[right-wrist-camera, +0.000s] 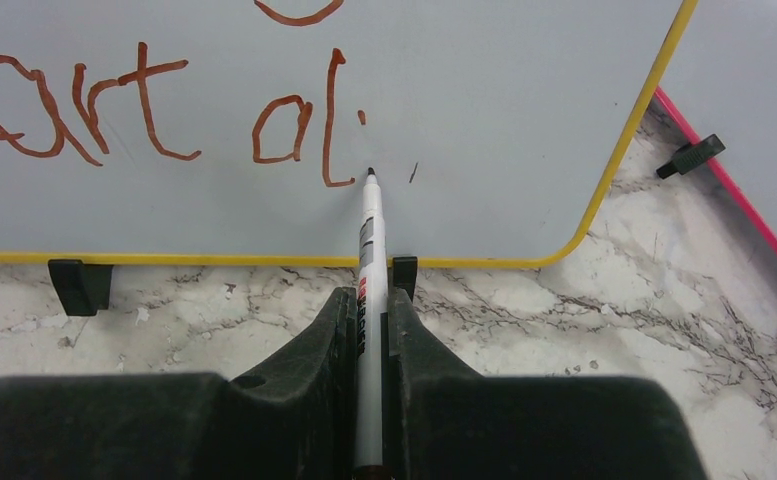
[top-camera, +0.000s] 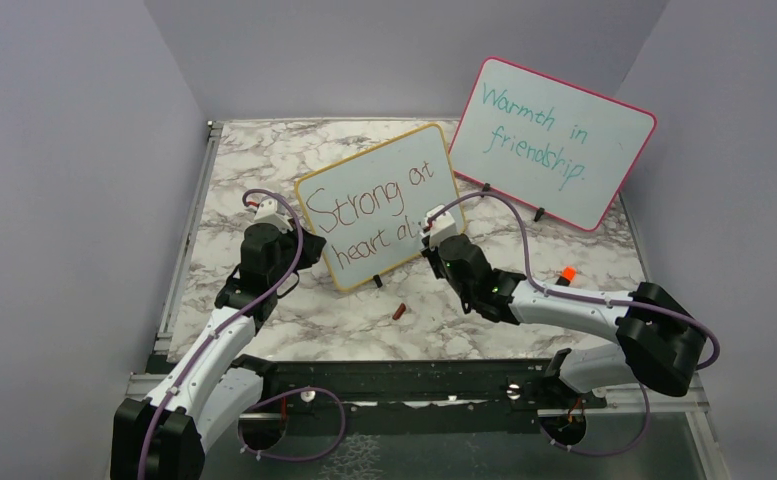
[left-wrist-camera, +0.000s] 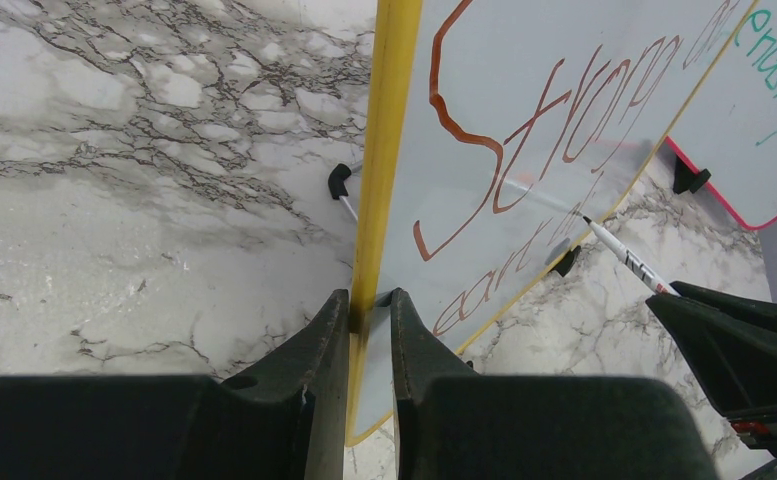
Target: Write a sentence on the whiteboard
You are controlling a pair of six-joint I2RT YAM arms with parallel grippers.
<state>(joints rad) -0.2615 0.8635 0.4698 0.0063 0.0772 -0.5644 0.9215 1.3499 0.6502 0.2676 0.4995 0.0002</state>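
The yellow-framed whiteboard [top-camera: 379, 205] stands on black feet mid-table, tilted. Its red-brown sentence [top-camera: 364, 205] reads "Strong at heart al". My left gripper [top-camera: 299, 250] is shut on the board's left edge; in the left wrist view the jaws [left-wrist-camera: 369, 310] pinch the yellow frame [left-wrist-camera: 389, 150]. My right gripper [top-camera: 434, 245] is shut on a white marker [right-wrist-camera: 367, 250]. The marker's tip touches the board [right-wrist-camera: 464, 120] just right of the "al" [right-wrist-camera: 299, 125]. The marker also shows in the left wrist view [left-wrist-camera: 624, 255].
A pink-framed board [top-camera: 554, 140] with teal words "Warmth in friendship." stands at the back right. A small dark red cap [top-camera: 399, 312] lies on the marble in front of the whiteboard. A small orange piece [top-camera: 568, 273] lies at the right. Grey walls enclose the table.
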